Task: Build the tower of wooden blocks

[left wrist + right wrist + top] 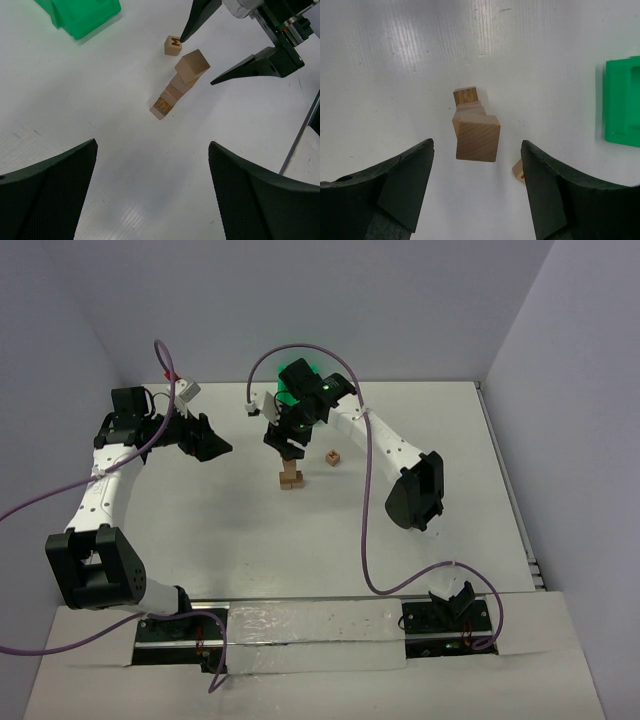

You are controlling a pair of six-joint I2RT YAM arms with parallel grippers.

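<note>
Left gripper [207, 443] is hovering over the left part of the table [200, 530], well apart from the cubes and pointing toward them, its jaws standing wide open and holding nothing. Near the middle of the table the tower [291, 478] is standing as a narrow column on a base about two cubes wide. The left wrist view is showing about four cubes in it, but the exact count is hard to tell. One bottom cube is showing a darker end-grain face. The top cube [192, 65] is sitting turned a little against the cubes under it. Right gripper [287, 448] is hanging directly above the tower and pointing down, its jaws spread open, one on each side of the top cube, with gaps showing on both sides in the right wrist view, so it is gripping nothing. Green bin [297, 375] is lying behind the tower toward the far edge of the table, partly hidden by the right arm in the top view. Just right of the tower a loose cube [333, 456] with a dark M mark on one face is lying on the table, near the tower but not touching it
</note>
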